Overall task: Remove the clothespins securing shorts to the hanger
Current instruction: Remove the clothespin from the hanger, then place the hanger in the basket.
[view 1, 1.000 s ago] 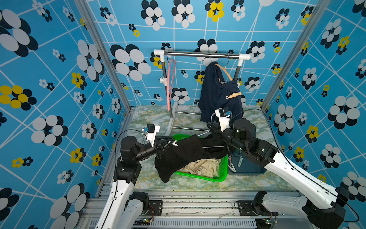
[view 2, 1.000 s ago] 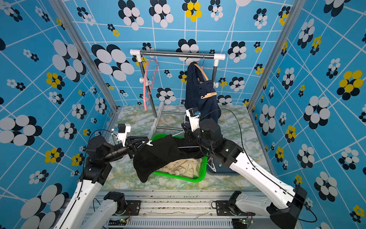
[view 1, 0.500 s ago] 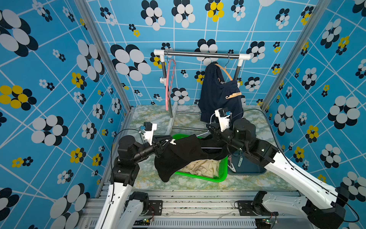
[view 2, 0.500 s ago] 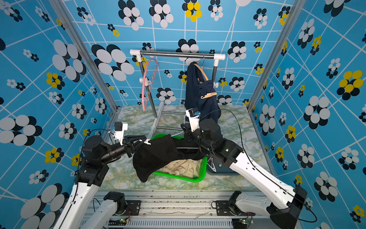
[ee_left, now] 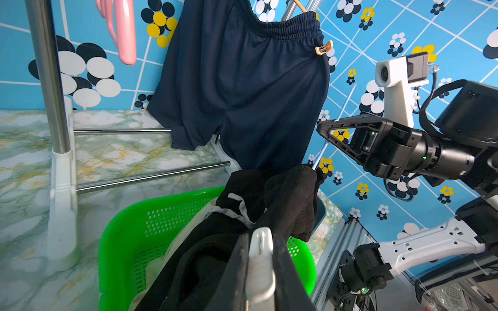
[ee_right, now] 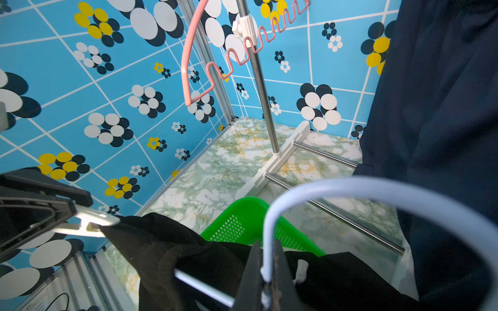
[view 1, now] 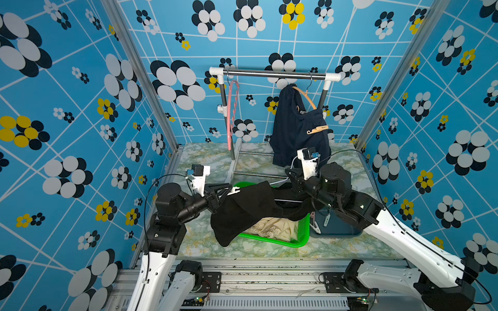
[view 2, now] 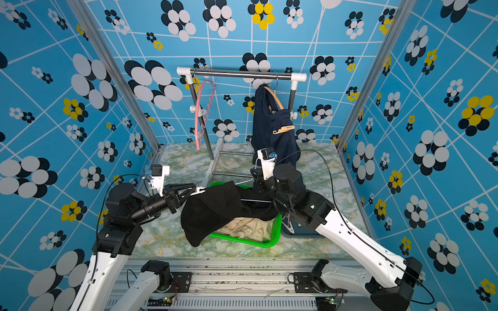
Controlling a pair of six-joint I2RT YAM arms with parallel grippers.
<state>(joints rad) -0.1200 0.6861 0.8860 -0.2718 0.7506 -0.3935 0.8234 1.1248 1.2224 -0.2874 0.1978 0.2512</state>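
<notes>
Room: blue flower-patterned walls, marbled green tabletop.
Left hand: pinching white plastic clothespin at black fabric shorts' edge.
Right hand: clamped on pale-blue wire hanger carrying them.
Seemingly done: beige crumpled shorts lie in green mesh basket.
Remaining: navy shorts hang on the rail, tan wooden clothespin attached.

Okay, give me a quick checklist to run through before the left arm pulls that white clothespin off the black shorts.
1. Left gripper closed on the white clothespin: ok.
2. Clothespin free of the black shorts: not ok, it grips the fabric.
3. Right gripper closed on the hanger: ok.
4. Green basket below the shorts: ok.
5. Other pins on the black shorts: cannot tell.
6. Navy shorts unpinned: not ok, tan clothespin attached.
</notes>
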